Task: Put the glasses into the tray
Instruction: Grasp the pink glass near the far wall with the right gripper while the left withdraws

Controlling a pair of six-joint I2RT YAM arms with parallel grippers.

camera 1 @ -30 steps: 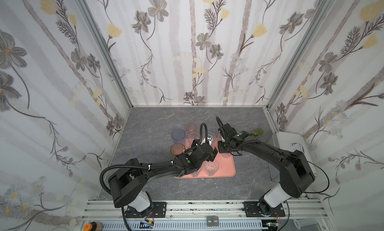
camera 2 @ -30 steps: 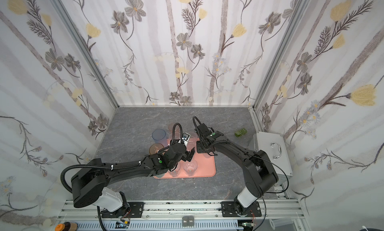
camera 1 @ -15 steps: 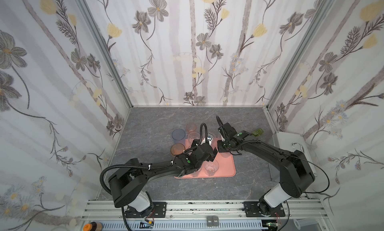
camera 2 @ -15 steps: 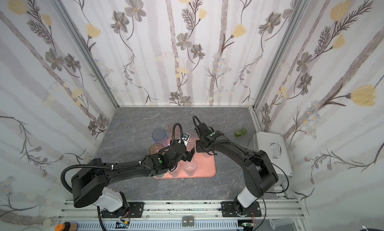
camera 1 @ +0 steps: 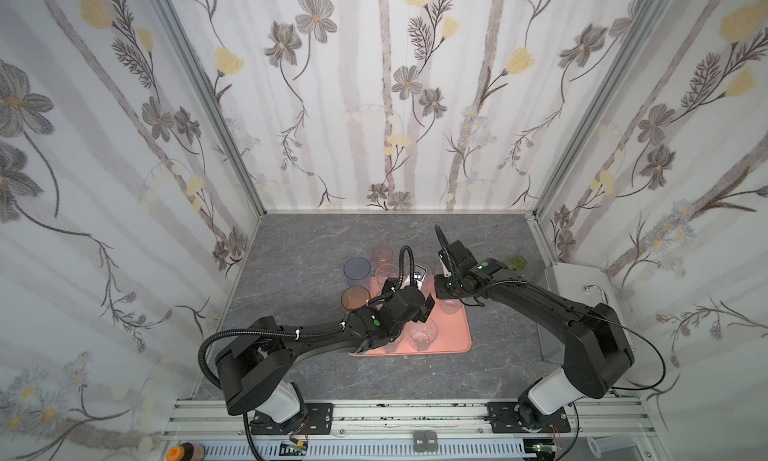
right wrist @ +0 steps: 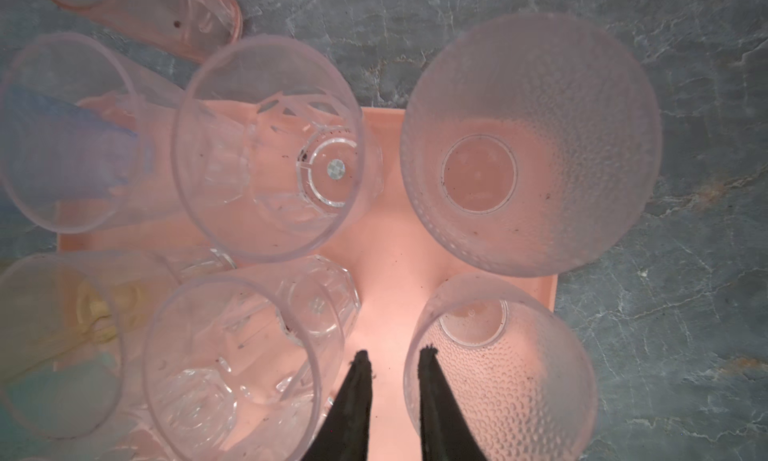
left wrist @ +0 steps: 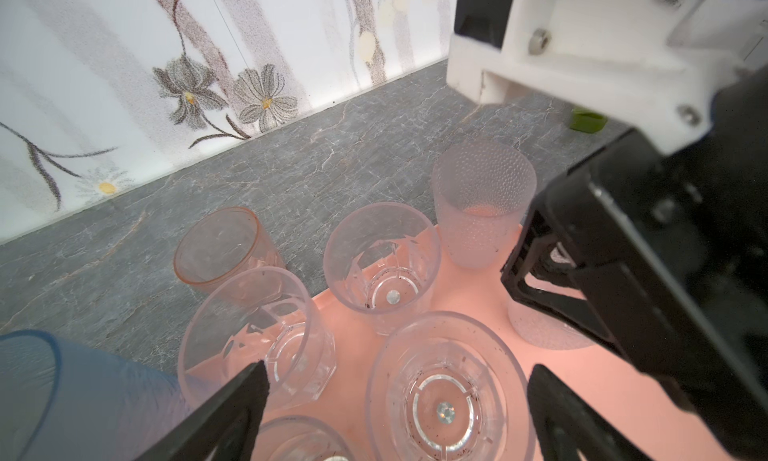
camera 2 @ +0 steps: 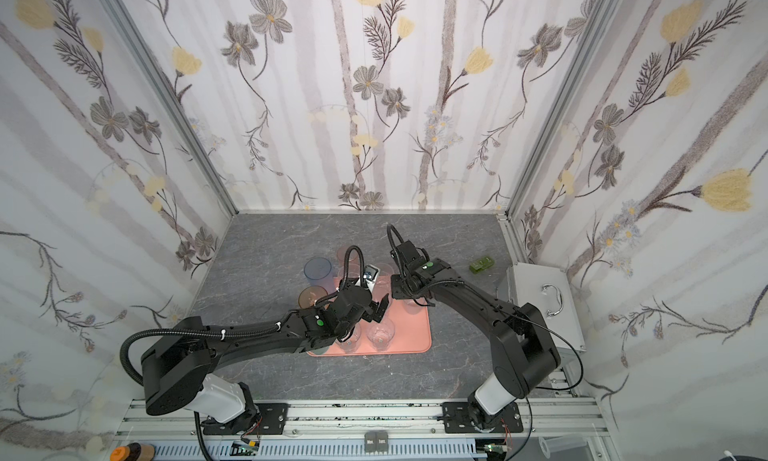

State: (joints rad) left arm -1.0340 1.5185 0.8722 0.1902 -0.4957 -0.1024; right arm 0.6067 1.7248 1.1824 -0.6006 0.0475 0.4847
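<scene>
The salmon-pink tray point(camera 1: 454, 334) lies mid-table in both top views and holds several glasses. In the right wrist view my right gripper point(right wrist: 392, 357) is slightly open, one finger inside and one outside the rim of a frosted glass point(right wrist: 507, 376) standing on the tray point(right wrist: 386, 272). The rim is near the inner finger and not pinched. A taller frosted glass point(right wrist: 532, 147) stands beside it. My left gripper point(left wrist: 399, 378) is wide open above a clear glass point(left wrist: 444, 400) on the tray, touching nothing. A blue glass point(camera 1: 356, 268) and an amber glass point(camera 1: 355, 297) stand at the tray's left edge, and a pink glass point(camera 1: 382, 253) stands off the tray behind its far edge.
A small green block point(camera 1: 516, 263) lies on the grey table right of the tray. A grey metal box with a handle point(camera 2: 544, 309) stands against the right wall. The two wrists are close together over the tray's far half.
My right gripper's jaws have parted a little from the frosted glass's rim. Both arms stay nearly where they were.
</scene>
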